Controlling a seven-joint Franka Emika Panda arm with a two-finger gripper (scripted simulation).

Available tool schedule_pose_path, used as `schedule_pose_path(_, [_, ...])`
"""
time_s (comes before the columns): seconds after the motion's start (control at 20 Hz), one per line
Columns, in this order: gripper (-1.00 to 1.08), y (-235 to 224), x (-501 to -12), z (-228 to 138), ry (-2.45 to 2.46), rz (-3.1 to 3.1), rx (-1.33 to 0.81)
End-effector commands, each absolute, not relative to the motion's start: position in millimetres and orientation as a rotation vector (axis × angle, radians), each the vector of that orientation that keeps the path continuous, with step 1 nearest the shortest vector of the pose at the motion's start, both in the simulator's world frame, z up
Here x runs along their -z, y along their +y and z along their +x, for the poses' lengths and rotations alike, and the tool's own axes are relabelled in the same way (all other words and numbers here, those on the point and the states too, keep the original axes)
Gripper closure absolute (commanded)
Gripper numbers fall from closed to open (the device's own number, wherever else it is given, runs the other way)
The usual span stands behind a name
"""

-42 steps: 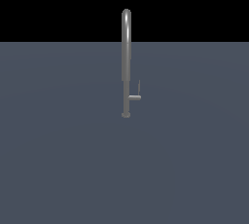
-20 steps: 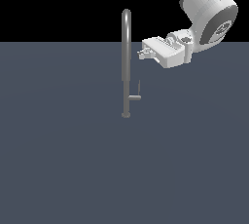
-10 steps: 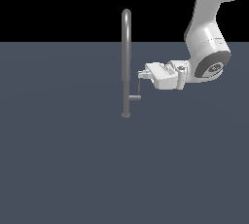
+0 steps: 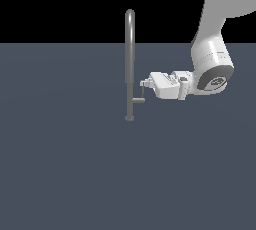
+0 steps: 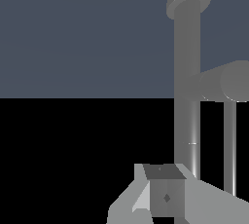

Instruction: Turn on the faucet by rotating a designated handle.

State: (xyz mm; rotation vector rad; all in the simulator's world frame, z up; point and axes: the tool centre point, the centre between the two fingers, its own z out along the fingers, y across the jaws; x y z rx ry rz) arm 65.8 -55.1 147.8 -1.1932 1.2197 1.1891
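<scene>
The faucet is a tall slim grey pipe with an arched top, standing on a small round base. Low on its side, the handle is a short stub pointing to the exterior view's right, with a thin lever rising from its end. My gripper lies horizontal at the lever's top, fingers together, with nothing between them. Whether it touches the lever I cannot tell. In the wrist view the faucet, the handle and the lever stand just beyond my fingertips.
A flat dark grey-blue floor spreads around the faucet. My white arm comes down from the exterior view's upper right.
The gripper has come down from above the faucet and moved slightly toward the exterior view's right, ending at the lever's top. The faucet and handle look unmoved.
</scene>
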Motion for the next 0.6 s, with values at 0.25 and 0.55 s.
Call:
schedule_pose_path(0.25, [1.08, -54, -151, 57, 1.220, -1.193, -1.189])
schedule_pose_path(0.55, [1.08, -54, -156, 42, 1.219, -1.192, -1.189])
